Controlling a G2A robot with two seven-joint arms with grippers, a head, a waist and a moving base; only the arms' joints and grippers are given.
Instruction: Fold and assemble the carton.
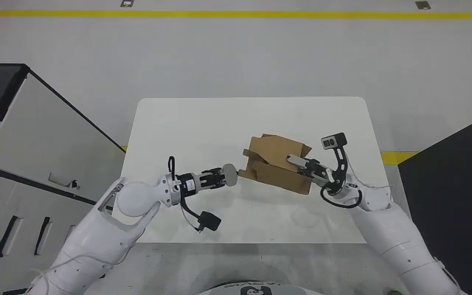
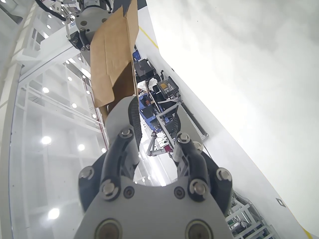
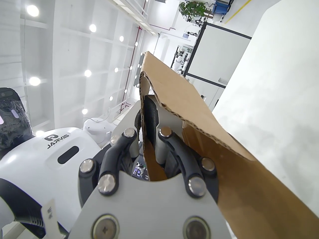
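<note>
Starting at the right gripper (image 1: 297,161) (image 3: 145,108): its fingers (image 3: 150,115) are pressed together on a raw cardboard edge of the carton (image 1: 276,166) (image 2: 112,58) (image 3: 199,125). In the right wrist view we see that corrugated edge running straight down between the two pads, with a wider brown panel sloping away beside it. From the top view the pinch sits at the carton's right-hand end, on the upper part of the box.

The left gripper (image 1: 230,175) (image 2: 154,118) is spread apart with nothing between its fingers (image 2: 119,118). It points along the table toward the carton's left end. In the left wrist view one fingertip is right up against the nearest cardboard edge, but we can't tell if it's actually touching. In the top view the rounded tip sits just beside a small flap sticking out of that end.

The carton itself is only partly formed, with loose flaps up top and at the left end. It sits on the white table (image 1: 221,125), a bit right of centre and about midway between the near and far edges. Its long axis runs left to right across the table, with the right end skewed a little nearer the robot, so the two ends point at the two grippers. The arms come in from opposite sides with the box between them.

Beyond the table, a yellow line (image 1: 221,13) crosses the floor.
</note>
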